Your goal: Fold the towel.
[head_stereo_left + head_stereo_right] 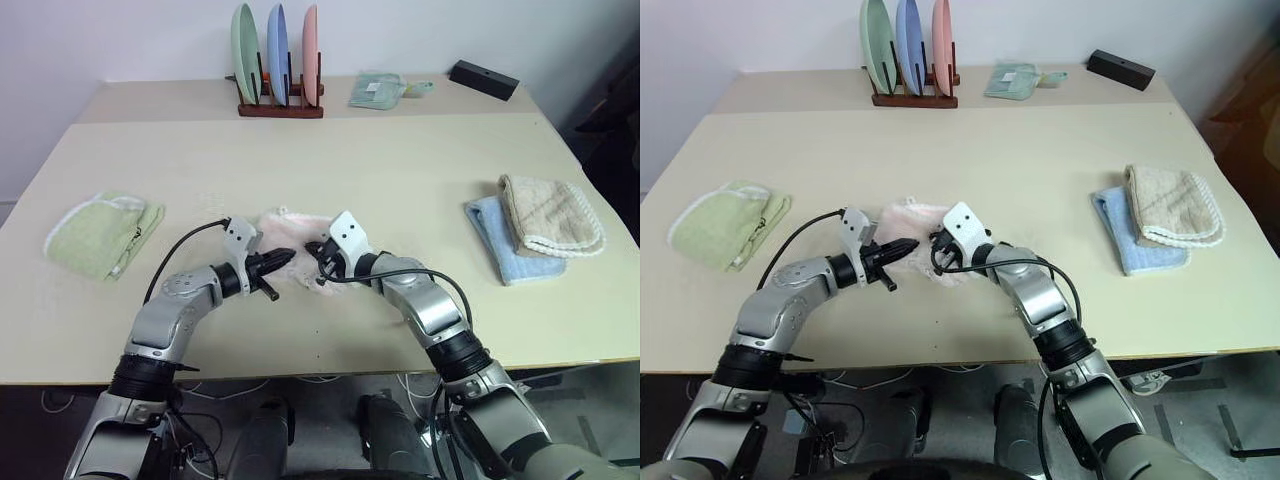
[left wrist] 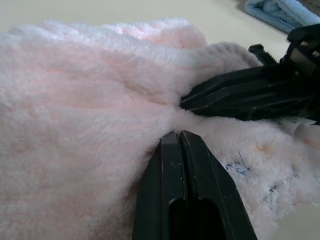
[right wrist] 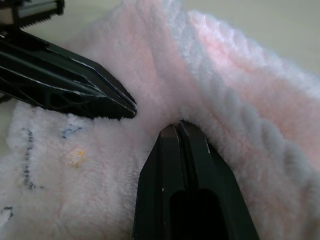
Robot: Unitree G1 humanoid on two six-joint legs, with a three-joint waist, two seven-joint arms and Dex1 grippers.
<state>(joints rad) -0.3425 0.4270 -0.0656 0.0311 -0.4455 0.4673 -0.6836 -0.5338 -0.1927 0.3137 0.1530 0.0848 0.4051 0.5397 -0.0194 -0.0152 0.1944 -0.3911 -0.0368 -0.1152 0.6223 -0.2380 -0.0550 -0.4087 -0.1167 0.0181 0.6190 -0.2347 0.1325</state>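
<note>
The left gripper (image 2: pixel 177 134) and right gripper (image 3: pixel 178 124) are both pinching the towel (image 2: pixel 85 115), fingers closed together.

Soft, even indoor light falls on the pale table (image 1: pixel 400 180), with faint shadows and no glare. Wrist views are sharp on the towel (image 2: pixel 90 125) nap, blurred behind.

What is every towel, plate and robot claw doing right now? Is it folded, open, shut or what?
pink towel: bunched up on the table, not neatly folded.
left gripper: shut, tips pressed into the pink towel.
right gripper: shut, tips pressed into the pink towel.
green towel: folded, lying flat.
blue towel: folded, lying flat.
beige towel: folded, resting on the blue towel.
three plates: standing upright in a rack.
</note>
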